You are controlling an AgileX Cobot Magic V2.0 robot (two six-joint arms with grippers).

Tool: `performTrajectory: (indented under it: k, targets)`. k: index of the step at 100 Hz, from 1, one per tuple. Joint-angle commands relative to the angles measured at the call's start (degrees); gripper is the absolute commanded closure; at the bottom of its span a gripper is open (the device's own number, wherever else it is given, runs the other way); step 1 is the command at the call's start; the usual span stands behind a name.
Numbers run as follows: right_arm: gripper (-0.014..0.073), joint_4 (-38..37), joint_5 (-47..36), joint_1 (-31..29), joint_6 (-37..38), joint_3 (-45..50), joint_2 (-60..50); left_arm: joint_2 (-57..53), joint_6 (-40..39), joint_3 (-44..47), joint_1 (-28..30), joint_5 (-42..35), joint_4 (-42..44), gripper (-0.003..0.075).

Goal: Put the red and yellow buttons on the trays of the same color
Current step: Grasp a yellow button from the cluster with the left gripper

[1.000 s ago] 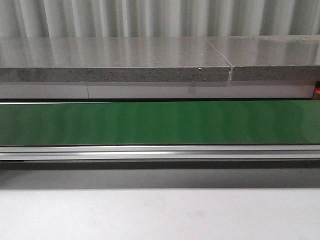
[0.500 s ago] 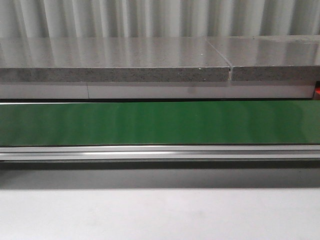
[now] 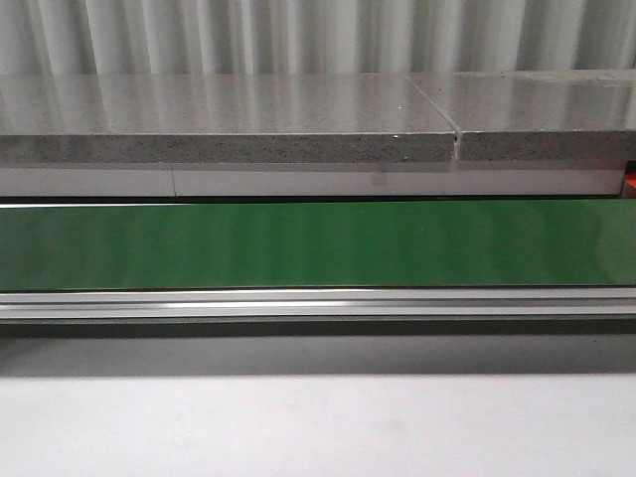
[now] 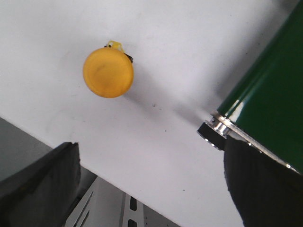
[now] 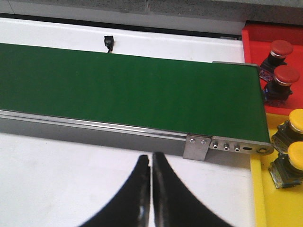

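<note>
Presently, the green conveyor belt (image 3: 318,243) is seen running across the front view, with a grey stone ledge (image 3: 229,124) behind it and the white tabletop (image 3: 318,427) in front; neither arm is shown there.

From the left wrist view, a yellow button (image 4: 108,72) is seen lying on the white tabletop, near the end of the belt (image 4: 270,99) but well apart from it. The left pincer (image 4: 156,189) is held above the surface with its dark fingers (image 4: 42,184) spread wide apart; nothing is gripped between them.

From the right wrist view, the right pincer (image 5: 151,198) is shown with its two black fingers pressed together, nothing being held. At the belt's end a red tray (image 5: 253,38) is occupied by two red buttons (image 5: 280,48) (image 5: 287,74), and just beside it a yellow tray (image 5: 258,194) is occupied by two yellow buttons (image 5: 297,119) (image 5: 297,153). A small black connector (image 5: 109,42) is seen on the white strip beyond the belt.
</note>
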Motion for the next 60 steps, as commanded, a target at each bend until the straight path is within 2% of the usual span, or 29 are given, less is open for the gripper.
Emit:
performTrajectory:
  k: [1,29,60]
  targets:
    - [0.0571,0.2,-3.9,-0.1,-0.2,-1.3,0.6,-2.0,-1.0,-1.3,1.0,-0.4,0.3,0.0122]
    - [0.0571,0.2,-3.9,-0.1,-0.2,-1.3,0.6,3.2,-1.1,-1.3,1.7,-1.1,0.8,0.0122]
    - [0.0571,0.2,-3.9,-0.1,-0.2,-1.3,0.6,8.9,-1.9,-1.7,1.8,-5.1,2.8,0.0122]
